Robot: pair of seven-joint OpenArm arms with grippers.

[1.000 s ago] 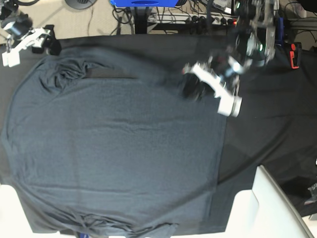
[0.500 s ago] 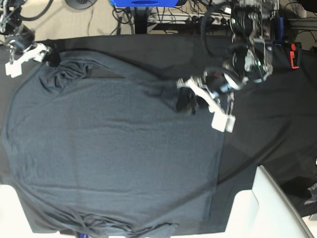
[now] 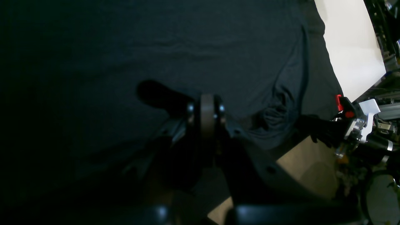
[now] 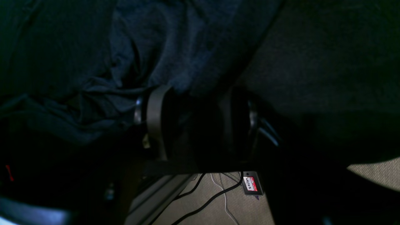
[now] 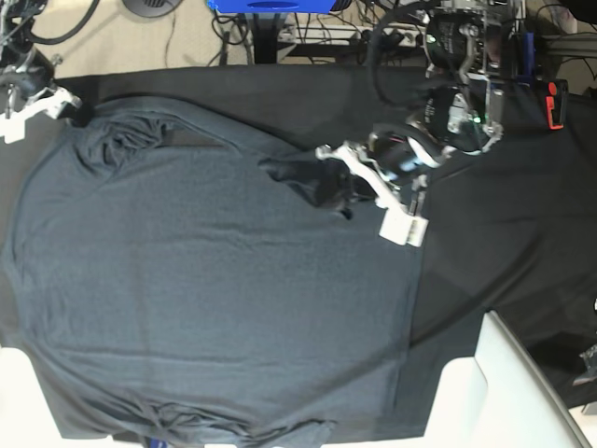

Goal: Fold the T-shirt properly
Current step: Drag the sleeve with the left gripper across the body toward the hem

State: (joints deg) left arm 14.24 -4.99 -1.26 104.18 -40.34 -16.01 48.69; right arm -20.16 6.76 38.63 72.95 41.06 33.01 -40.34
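Observation:
The dark slate-grey T-shirt [image 5: 215, 280] lies spread flat on the black tablecloth [image 5: 504, 233]. My left gripper [image 5: 343, 189] is shut on a fold of the shirt's upper right part and holds it raised over the shirt body. In the left wrist view its jaws [image 3: 204, 107] are pressed together above the shirt [image 3: 218, 47]. My right gripper [image 5: 79, 110] is at the shirt's far left corner, beside a bunched sleeve [image 5: 126, 135]. In the right wrist view it [image 4: 195, 115] is open, with the shirt's edge [image 4: 156, 47] reaching between the fingers.
White table surface [image 5: 513, 392] shows at the lower right, and at the lower left corner [image 5: 11, 392]. A red-and-black object [image 5: 555, 103] sits at the right edge. Cables and a blue frame [image 5: 270, 5] lie beyond the far edge.
My left gripper has moved left across the shirt, dragging the gripped fold with it. My right gripper has shifted slightly left toward the table's corner.

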